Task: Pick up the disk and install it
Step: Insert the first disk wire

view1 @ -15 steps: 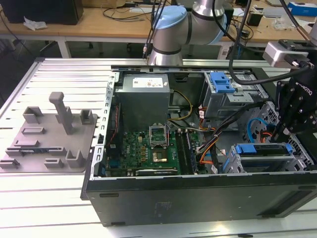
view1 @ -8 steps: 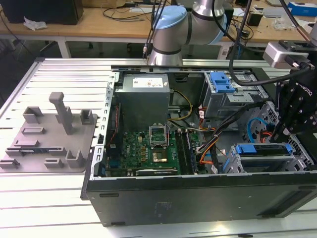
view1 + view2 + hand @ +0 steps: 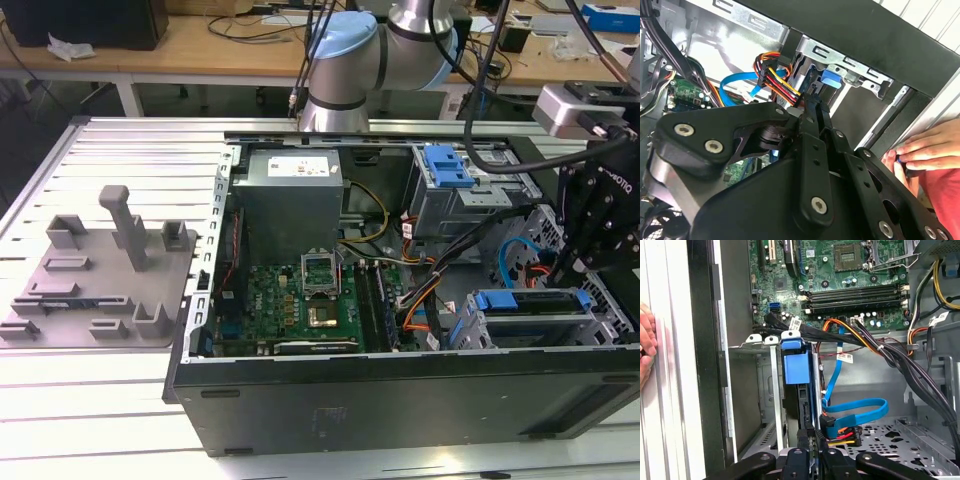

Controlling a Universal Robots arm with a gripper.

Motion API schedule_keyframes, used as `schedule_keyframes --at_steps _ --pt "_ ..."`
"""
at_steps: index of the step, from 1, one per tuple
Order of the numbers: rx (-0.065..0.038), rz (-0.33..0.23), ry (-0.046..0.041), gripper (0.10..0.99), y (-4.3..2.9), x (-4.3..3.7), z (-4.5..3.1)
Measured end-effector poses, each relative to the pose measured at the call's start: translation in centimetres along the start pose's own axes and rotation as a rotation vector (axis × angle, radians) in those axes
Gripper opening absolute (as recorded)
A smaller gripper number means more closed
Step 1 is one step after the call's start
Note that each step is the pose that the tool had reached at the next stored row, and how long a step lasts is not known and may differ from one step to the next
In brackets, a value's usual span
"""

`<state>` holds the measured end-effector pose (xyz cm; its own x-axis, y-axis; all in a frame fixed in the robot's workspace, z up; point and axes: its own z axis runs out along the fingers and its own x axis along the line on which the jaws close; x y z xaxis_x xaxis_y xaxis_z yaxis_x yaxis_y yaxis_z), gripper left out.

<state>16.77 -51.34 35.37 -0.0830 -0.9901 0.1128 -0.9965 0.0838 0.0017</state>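
Gripper (image 3: 810, 434) nearly closed, clamped on edge of disk (image 3: 792, 367) standing in drive cage (image 3: 771, 395); person's hand (image 3: 646, 340) outside case.

The arm (image 3: 345, 45) is the usual silver tubing with fat pale-blue joint caps. The gripper (image 3: 812, 102) is all matte black links dotted with shiny silver screw heads, with white lettering down one side.

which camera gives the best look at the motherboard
The exterior view: nearly the whole motherboard shows, lying in the open computer case. The first wrist view shows the part around the memory slots closer up. The second wrist view catches a small green patch of it.
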Motion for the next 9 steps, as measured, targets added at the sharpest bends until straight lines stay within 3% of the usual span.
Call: schedule_keyframes --at_steps 9 --pt "0.005 -0.044 0.0003 0.169 0.06 -0.03 0.03"
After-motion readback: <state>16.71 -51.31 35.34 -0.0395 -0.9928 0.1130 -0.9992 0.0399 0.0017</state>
